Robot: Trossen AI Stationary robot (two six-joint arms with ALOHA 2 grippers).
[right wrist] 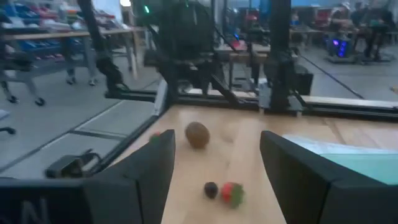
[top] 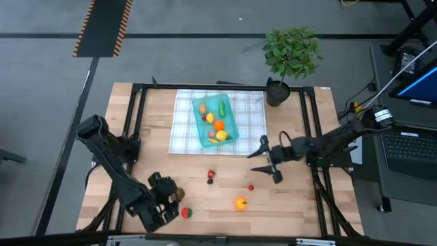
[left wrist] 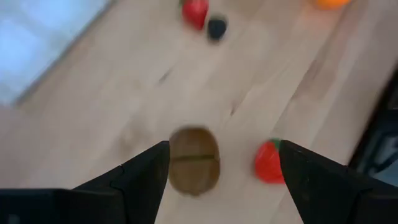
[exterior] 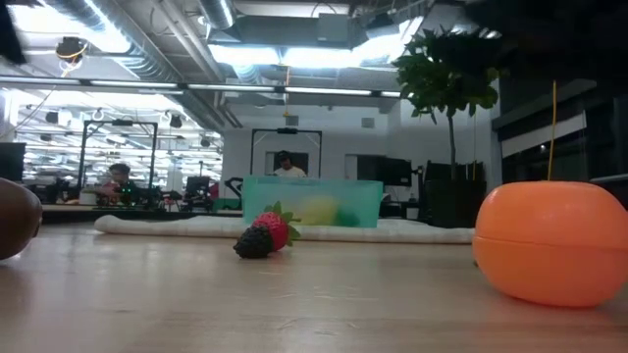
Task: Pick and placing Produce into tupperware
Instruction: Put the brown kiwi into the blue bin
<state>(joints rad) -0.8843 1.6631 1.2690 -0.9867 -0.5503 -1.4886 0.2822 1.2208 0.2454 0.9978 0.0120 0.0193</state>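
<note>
Several produce pieces already in tupperware point(top: 216, 121); kiwi point(left wrist: 194, 160), berries point(top: 211, 176), orange point(top: 240, 203) left on table. Left gripper point(left wrist: 221, 165) spread wide over kiwi (untouched); right gripper point(top: 268, 158) open, empty.

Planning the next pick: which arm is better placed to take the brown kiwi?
Left, probably. The left tool is open with the kiwi just ahead between its fingers. The right tool, also open, sits across the table beside the tupperware.

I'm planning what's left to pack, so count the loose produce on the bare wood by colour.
Red berries: 3
Orange fruit: 1
Brown kiwi: 1
Dark berry: 1
Total: 6
</note>
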